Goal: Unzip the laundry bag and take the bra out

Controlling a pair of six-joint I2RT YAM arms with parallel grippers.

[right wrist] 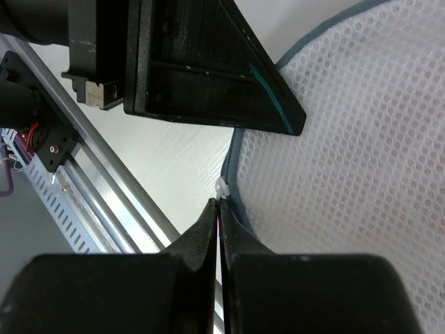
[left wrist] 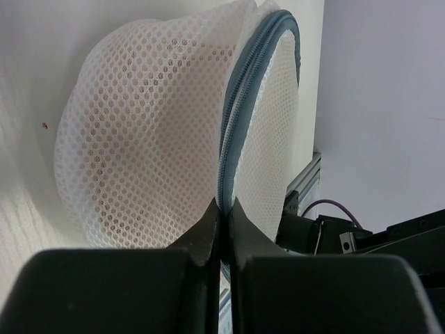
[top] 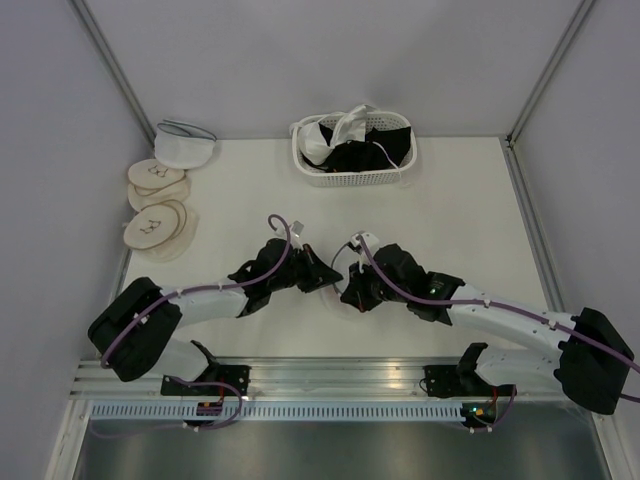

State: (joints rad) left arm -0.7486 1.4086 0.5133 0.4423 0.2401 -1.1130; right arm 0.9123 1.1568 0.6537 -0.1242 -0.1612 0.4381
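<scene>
Barely begun, I'd say. The laundry bag (left wrist: 139, 125) sits mid-table between the two arms, propped on edge. Its grey-blue zipper (left wrist: 240, 104) runs shut along every stretch the wrist cameras show.

The left gripper (left wrist: 222, 209) is clamped on the bag's rim right at the zipper seam, which looks like bracing. The right gripper (right wrist: 220, 209) has its tips pinched together on the small white zipper pull (right wrist: 222, 188), at the bag's edge nearest the arm bases (6 o'clock side).

A faint pinkish shape behind the mesh is probably the bra (left wrist: 132, 160), so it is not out yet. My judgement is that both holds are set, and that the whole run of the zip, the opening of the halves and the lifting-out remain.

Off at 12 o'clock stands a white basket (top: 340, 178) of dark and white clothes. At 10 o'clock lie the tan discs (top: 155, 205) and another white domed bag (top: 185, 145), well apart from the work.
</scene>
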